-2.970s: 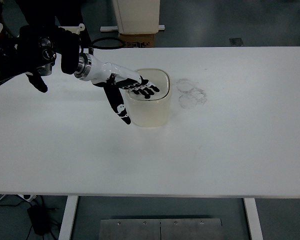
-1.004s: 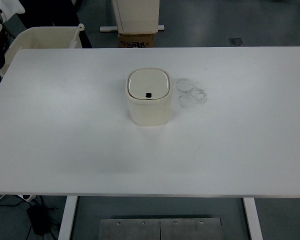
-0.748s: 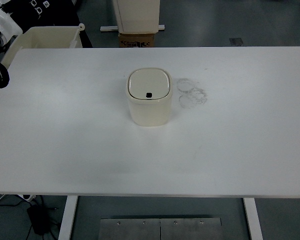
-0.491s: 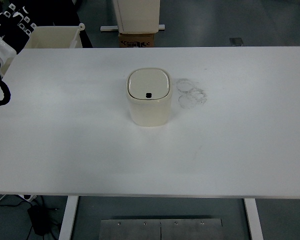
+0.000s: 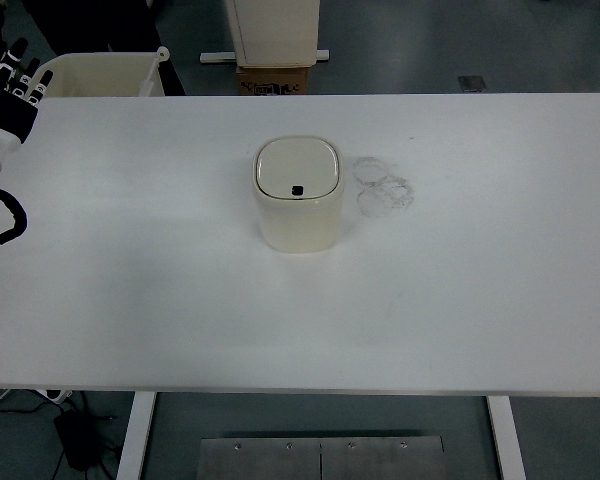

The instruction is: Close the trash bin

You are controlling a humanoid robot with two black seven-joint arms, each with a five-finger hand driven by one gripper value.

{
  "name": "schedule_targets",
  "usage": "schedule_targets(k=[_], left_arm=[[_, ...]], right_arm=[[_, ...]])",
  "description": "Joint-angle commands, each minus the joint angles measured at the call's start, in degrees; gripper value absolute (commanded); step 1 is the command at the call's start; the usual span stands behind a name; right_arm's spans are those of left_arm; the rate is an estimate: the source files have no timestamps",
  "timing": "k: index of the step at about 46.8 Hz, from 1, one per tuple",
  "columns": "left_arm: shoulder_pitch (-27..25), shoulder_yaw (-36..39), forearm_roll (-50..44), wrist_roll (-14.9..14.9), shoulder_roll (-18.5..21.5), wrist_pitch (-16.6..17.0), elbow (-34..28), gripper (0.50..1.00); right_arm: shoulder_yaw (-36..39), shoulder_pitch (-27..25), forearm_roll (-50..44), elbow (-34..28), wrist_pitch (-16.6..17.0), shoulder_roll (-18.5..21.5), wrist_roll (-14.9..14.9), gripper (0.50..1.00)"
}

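Observation:
A small cream trash bin (image 5: 298,197) stands near the middle of the white table (image 5: 460,300), slightly towards the back. Its lid (image 5: 297,168) lies flat and closed, with a small dark latch at the front edge. My left hand (image 5: 8,85) is at the far left edge of the picture, raised with its fingers spread, holding nothing and far from the bin. The right arm is out of view.
Faint ring marks (image 5: 383,188) stain the table just right of the bin. A cream tub (image 5: 95,75) stands behind the table's back left corner, and a cardboard box (image 5: 273,78) sits beyond the back edge.
Three seconds ago my left hand was on the open bin. Now the lid is closed and the hand has pulled back to the far left edge, higher than before.

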Motion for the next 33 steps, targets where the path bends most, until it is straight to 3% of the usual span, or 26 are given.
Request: schedule_targets(k=[1,11,24,33], left_arm=[[0.1,0.0,-0.3,0.0,-1.1,-0.6,1.1,1.000],[-0.2,-0.3,-0.5,0.0,-3.0,-1.3,3.6,1.000],[-0.3,-0.5,-0.2,0.0,-8.4,-1.5,4.6,1.000],[-0.5,-0.5,-0.1,0.0,-9.2,-1.0,4.6,1.000]], right_arm=[[0.1,0.0,-0.1,0.0,0.0,0.0,0.0,0.993],[0.0,0.0,-0.3,0.0,0.0,0.0,0.0,0.993],[0.0,0.1,-0.2,0.0,0.0,0.0,0.0,0.993],[0.0,0.1,-0.3,0.0,0.0,0.0,0.0,0.993]])
